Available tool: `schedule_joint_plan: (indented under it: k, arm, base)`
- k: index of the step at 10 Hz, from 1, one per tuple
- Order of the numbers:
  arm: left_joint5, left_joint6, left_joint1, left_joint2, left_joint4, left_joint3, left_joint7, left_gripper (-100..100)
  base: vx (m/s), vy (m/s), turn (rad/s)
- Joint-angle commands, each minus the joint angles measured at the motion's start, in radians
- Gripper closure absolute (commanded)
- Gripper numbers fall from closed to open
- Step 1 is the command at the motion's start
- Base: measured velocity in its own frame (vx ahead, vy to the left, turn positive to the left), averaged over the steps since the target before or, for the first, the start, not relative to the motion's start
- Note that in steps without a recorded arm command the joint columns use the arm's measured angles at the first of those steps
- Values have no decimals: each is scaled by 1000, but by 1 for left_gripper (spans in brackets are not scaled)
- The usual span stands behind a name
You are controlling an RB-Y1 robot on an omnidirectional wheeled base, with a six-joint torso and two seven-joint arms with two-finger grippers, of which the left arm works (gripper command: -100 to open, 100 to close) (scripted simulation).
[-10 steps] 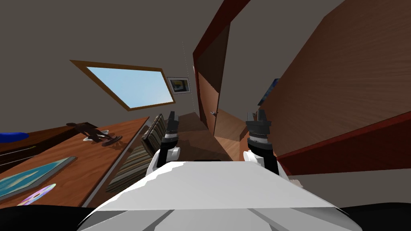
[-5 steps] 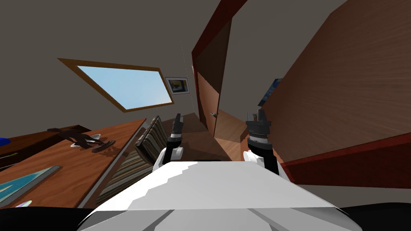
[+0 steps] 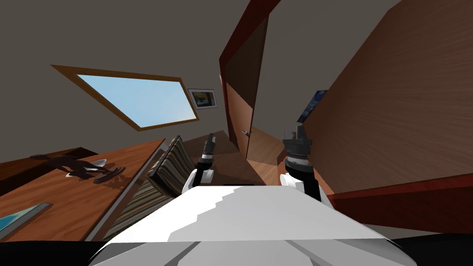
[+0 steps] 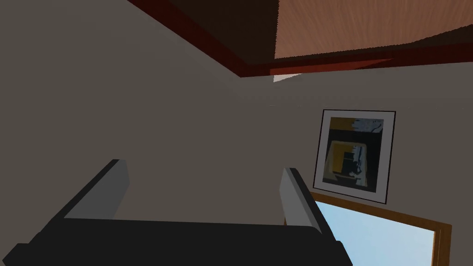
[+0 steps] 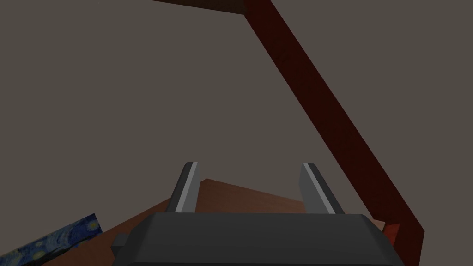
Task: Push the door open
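Door (image 3: 239, 117) ajar ahead, set in dark red frame (image 3: 240, 32). Left gripper (image 3: 211, 137) and right gripper (image 3: 298, 133) held short of it, jaws spread.

Both arms rise from the lower middle of the head view. The left arm (image 3: 202, 172) leans toward the upper right, white near the elbow and dark at the wrist. It ends in the left gripper (image 3: 211, 137), just left of centre. Its fingers (image 4: 113, 187) stand wide apart with nothing between them. The right arm (image 3: 306, 181) leans slightly to the upper left and carries the right gripper (image 3: 298, 133), right of centre. That gripper's fingers (image 5: 187, 190) are likewise spread and empty.
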Motion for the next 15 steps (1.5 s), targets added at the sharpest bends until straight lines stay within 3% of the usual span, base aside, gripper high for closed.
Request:
schedule_joint_plan:
  k: [1,15]
  arm:
    - [-6,-7,-17,2,39,-16,11,-100]
    - [-54,-93,-145,21,398,-150,116,-100]
  base:
    - [97,19,-27]
    - [98,27,-33]
